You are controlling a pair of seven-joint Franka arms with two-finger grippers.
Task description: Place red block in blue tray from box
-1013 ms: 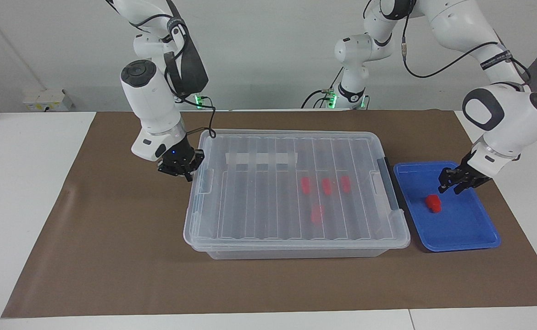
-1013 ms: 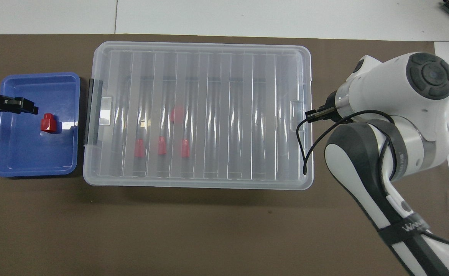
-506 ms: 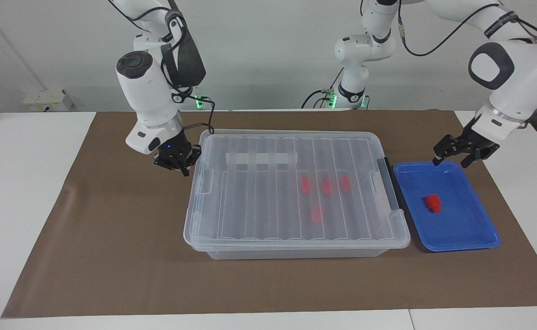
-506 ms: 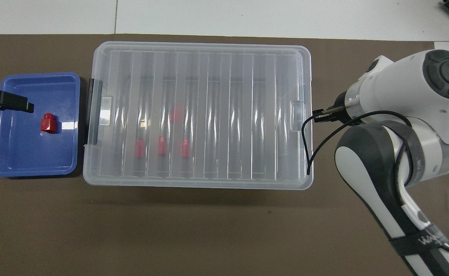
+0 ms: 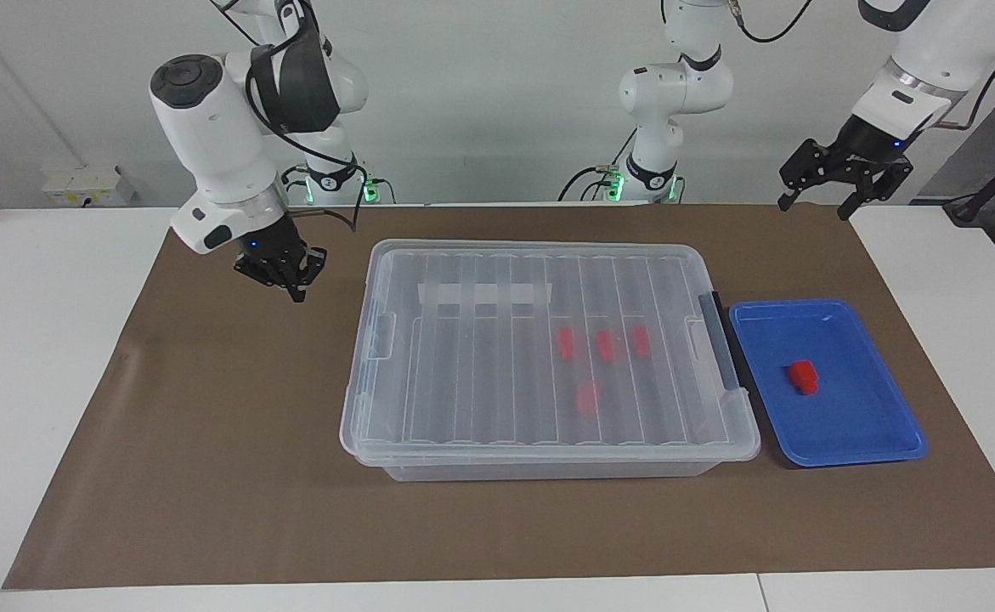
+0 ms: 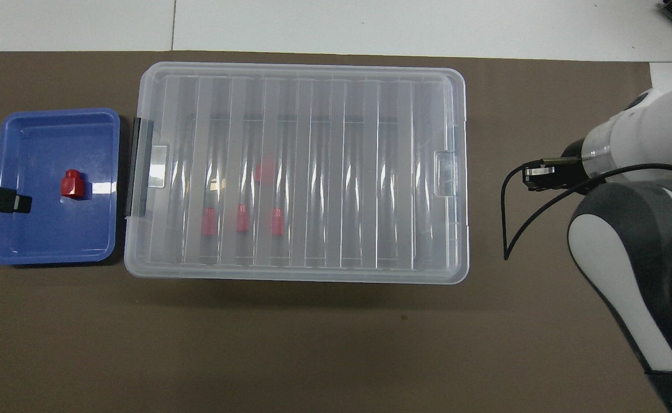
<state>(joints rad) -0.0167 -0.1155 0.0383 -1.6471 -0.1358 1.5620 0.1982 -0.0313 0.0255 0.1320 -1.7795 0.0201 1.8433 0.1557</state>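
Note:
One red block (image 5: 802, 376) lies in the blue tray (image 5: 845, 421), also seen from overhead as the red block (image 6: 73, 184) in the blue tray (image 6: 37, 238). Several more red blocks (image 5: 603, 344) lie inside the clear box (image 5: 480, 374) under its closed ribbed lid; they also show overhead (image 6: 241, 221) in the box (image 6: 313, 115). My left gripper (image 5: 816, 202) is open and empty, raised high above the tray's end of the table. My right gripper (image 5: 286, 279) is shut and empty, over the mat beside the box's other end, apart from it.
A brown mat (image 5: 208, 442) covers the table under the box and tray. The tray stands right beside the box's dark grey latch (image 5: 722, 348). A black cable (image 6: 508, 229) hangs from the right arm.
My left gripper has risen from just over the tray and drawn back toward the robots. My right gripper has lifted and moved away from the box's end. The red block stays in the tray.

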